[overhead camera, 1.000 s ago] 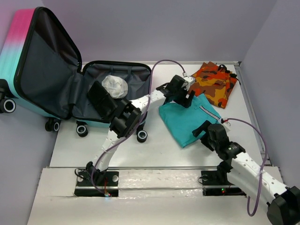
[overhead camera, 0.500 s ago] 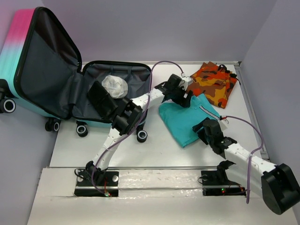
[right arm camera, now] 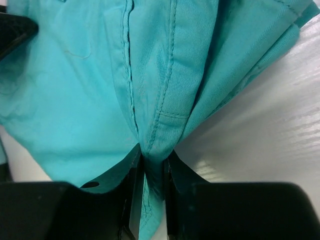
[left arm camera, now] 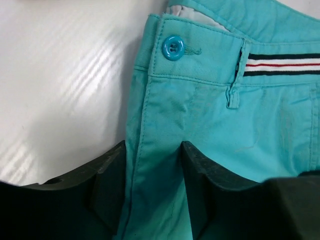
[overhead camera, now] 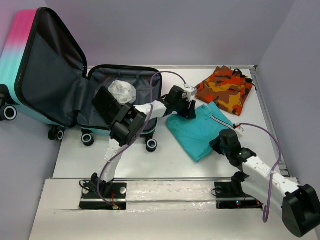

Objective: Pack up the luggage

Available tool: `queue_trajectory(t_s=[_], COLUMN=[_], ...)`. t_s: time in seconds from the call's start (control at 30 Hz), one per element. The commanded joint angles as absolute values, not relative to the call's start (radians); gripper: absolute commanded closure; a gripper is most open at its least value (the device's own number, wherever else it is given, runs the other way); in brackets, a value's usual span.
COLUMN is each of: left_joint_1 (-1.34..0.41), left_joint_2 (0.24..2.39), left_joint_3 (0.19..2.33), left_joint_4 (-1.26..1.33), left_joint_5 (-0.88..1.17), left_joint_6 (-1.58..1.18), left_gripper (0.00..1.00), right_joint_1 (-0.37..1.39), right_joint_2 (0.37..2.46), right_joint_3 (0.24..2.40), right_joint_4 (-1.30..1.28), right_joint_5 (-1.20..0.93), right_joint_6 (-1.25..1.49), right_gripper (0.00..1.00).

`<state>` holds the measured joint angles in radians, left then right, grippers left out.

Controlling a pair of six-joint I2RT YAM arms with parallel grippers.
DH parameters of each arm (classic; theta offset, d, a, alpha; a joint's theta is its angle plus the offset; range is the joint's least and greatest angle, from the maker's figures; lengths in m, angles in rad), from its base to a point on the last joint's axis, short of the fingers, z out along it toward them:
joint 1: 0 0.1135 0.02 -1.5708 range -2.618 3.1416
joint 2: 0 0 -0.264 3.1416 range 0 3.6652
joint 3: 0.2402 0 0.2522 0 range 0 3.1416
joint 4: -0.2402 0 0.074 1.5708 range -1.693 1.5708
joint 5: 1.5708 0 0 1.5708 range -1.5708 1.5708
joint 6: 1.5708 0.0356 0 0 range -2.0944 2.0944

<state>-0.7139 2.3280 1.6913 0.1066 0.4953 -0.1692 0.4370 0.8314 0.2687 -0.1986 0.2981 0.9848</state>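
Showing luggage (overhead camera: 50, 75) open at 10 o'clock, holding white bundle (overhead camera: 122, 91) in lower shell. Clamping teal shorts (overhead camera: 200, 132) at 3 o'clock with right gripper, left gripper (left arm camera: 152, 150) still closing on them.

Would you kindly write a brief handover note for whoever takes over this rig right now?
The left tool is closing on the teal shorts at the edge below the waistband button.
The right tool is shut on a bunched fold of the same shorts.
The luggage stands open at the table's far left, a white bundle inside.
The orange camouflage garment lies far right.
Done: bundle packed.
Left: the shorts, likely the orange garment, then closing.
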Motion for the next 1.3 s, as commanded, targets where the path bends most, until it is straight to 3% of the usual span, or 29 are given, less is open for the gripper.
queue_trajectory(t_s=[0.0,0.23,0.27,0.87,1.07,1.27], left_joint_1=[-0.715,-0.715,-0.715,-0.715,-0.669,-0.467], left_joint_2=[2.258,2.238,2.243,1.910,1.793,1.651], left_joint_3=[1.508,1.407,1.408,1.448,1.543,1.628], left_joint_4=[0.147,0.238,0.239,0.244,0.163,-0.023], left_joint_5=[0.506,0.563,0.566,0.485,0.448,0.350], left_joint_6=[-0.253,-0.304,-0.305,-0.368,-0.361,-0.339], left_gripper=[0.47,0.81,0.93,0.94,0.94,0.94], right_joint_1=[0.422,0.413,0.413,0.403,0.403,0.439], right_joint_2=[0.848,0.853,0.845,0.770,0.886,1.153], right_joint_3=[0.327,0.331,0.331,0.541,0.719,0.990], right_joint_4=[-0.261,-0.261,-0.261,-0.229,-0.150,-0.028], right_joint_5=[0.252,0.236,0.236,0.158,0.068,-0.103], right_joint_6=[0.878,0.856,0.853,0.649,0.597,0.586], right_gripper=[0.88,0.89,0.89,0.93,0.93,0.93])
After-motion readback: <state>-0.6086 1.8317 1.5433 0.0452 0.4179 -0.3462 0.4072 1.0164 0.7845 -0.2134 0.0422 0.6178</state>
